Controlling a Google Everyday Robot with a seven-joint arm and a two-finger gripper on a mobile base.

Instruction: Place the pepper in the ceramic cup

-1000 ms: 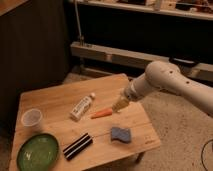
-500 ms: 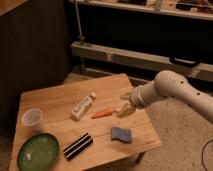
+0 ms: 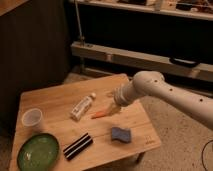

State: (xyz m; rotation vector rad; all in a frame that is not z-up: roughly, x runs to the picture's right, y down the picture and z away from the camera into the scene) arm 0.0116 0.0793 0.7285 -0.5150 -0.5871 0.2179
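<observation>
Across the wooden table (image 3: 50,102): several loose things are lying spread around the pepper, none resting on another.
White bottle (image 3: 82,106): is lying on its side just left of the pepper, slanting up toward the far right; a thin strip of bare wood is showing between the two.
Blue sponge (image 3: 121,134): is lying flat toward the front edge, right of and nearer than the pepper, apart from it.
Black striped block (image 3: 77,146): is lying slantwise near the front edge, between the plate and the sponge.
Green plate (image 3: 38,151): is sitting at the front left corner, just in front of the cup.
Ceramic cup (image 3: 32,119): is standing upright near the left edge, mouth up, well apart from the pepper; the bottle is lying roughly across the line between them.
Pepper (image 3: 102,113): is lying flat on the wood near the table's middle, its left end pointing toward the front left and its right end rising toward the gripper.
Arm (image 3: 165,95): is reaching in from the right, over the table's right edge, angling down to the left.
Gripper (image 3: 114,106): is hanging over the wood near the pepper's right end; whether it is touching the pepper cannot be told. Its fingers are standing apart, clamping nothing.
Metal rail (image 3: 140,57): is running behind the table, well clear of the arm.
</observation>
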